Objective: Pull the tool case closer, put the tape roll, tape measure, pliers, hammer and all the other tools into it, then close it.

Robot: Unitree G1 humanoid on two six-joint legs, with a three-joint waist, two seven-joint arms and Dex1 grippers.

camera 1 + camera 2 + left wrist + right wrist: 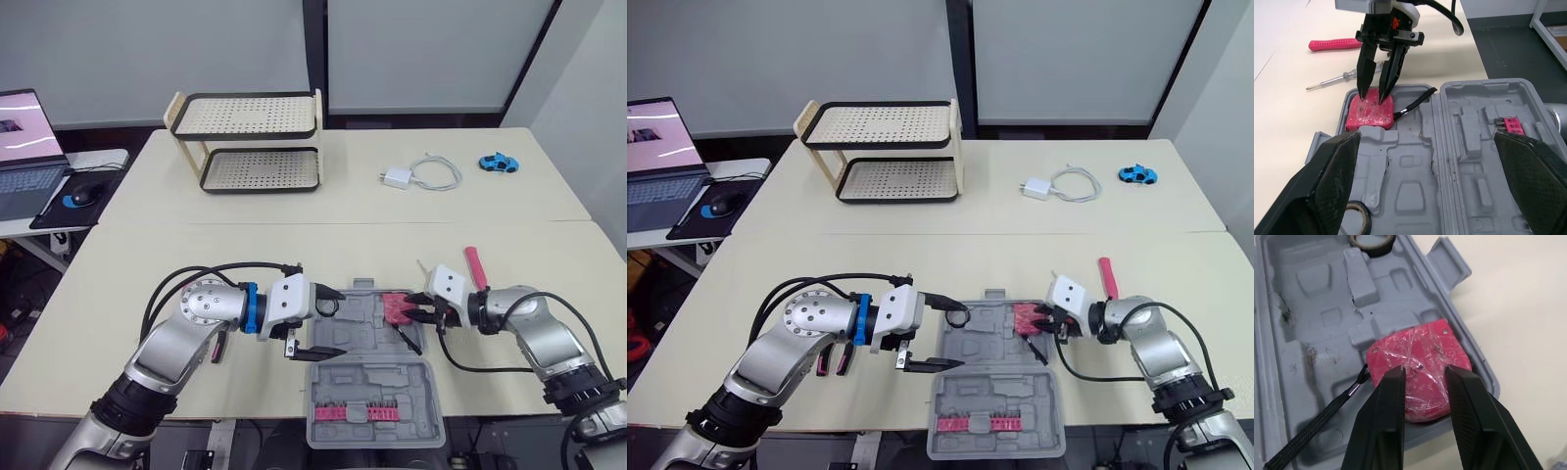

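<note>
Left gripper (340, 321), fingers spread wide, hangs over the left end of the open tool case (364, 335); right gripper (412, 307) blocks the tape measure (395, 310) corner. Middle recesses lie open from above.

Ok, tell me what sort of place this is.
Probably an office or lab workspace: pale tables pushed together, a laptop and mouse on a side desk, and a tool case lying open on the near table.

Two head cameras looked down from above the open tool case (392, 392). The wrist cameras looked close in from its opposite ends (facing each other), both sharing the pink tape measure (1369, 116) inside.
</note>
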